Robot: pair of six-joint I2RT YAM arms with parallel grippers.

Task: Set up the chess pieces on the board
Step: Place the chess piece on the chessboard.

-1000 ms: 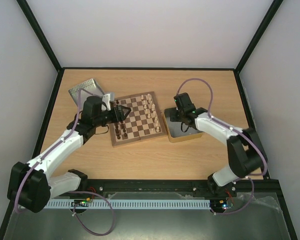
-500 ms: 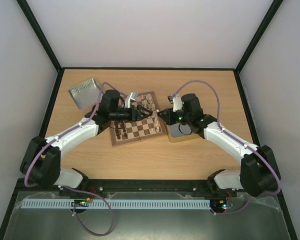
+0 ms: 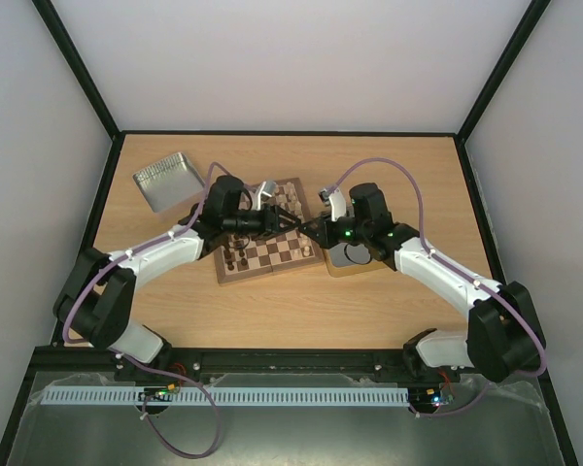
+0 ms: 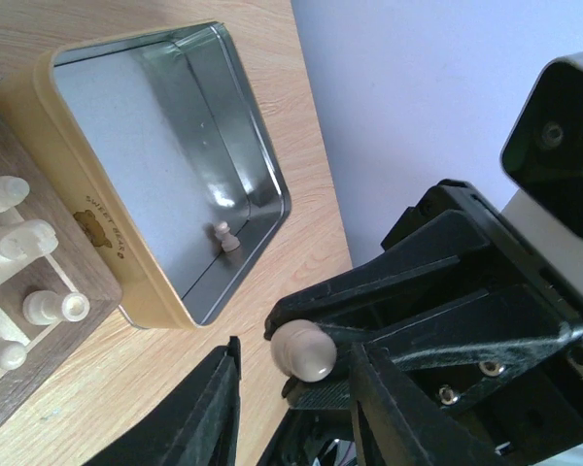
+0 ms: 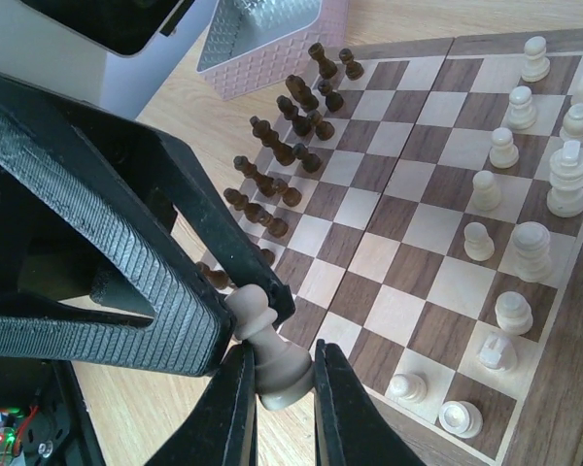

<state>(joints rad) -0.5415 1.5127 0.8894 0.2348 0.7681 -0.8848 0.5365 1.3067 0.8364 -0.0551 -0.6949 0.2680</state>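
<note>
A cream pawn hangs over the board's right edge, with my right gripper shut on its base. My left gripper reaches across the board and meets the right gripper there. Its jaws straddle the pawn at the head, and a gap shows beside one finger. Cream chess pieces stand in the board's right rows, dark ones on its left. One more cream pawn lies in the yellow tin.
The yellow tin sits against the board's right side under the right arm. A pinkish open box, silver inside, lies at the back left of the table. Black frame rails border the table.
My left arm has swung right across the board to the right gripper, and its jaws have narrowed round the pawn's head. The right gripper came out of the tin with the pawn.
</note>
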